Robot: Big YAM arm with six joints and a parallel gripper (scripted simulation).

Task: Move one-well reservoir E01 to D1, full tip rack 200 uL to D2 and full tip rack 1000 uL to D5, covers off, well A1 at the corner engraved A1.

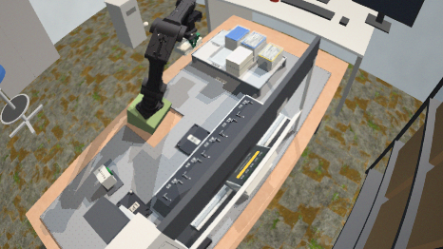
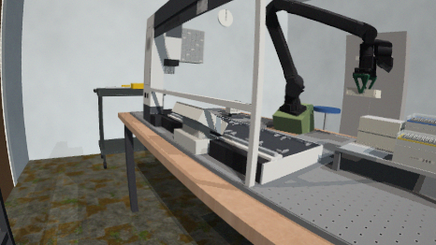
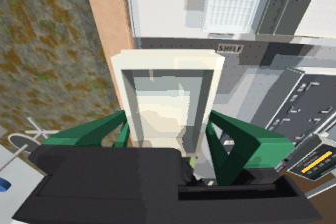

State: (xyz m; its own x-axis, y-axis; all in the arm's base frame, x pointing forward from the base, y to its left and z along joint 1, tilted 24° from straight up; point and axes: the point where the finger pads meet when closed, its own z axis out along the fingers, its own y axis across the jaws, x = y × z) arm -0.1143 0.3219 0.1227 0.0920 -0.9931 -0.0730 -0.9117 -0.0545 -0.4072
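Note:
My gripper is shut on the one-well reservoir, a cream open trough that I hold across its long sides, level and high in the air. In the exterior view the gripper carries the reservoir well above and to the left of the shelf's items. In the top view the gripper hangs off the shelf's near-left corner, by the table edge. The deck's row of bracketed positions lies further along the table, apart from the gripper.
On the shelf stand a blue-topped rack, two covered tip racks and a white stacked block. The dark handler frame runs behind the deck. A dark nest lies in front of the deck.

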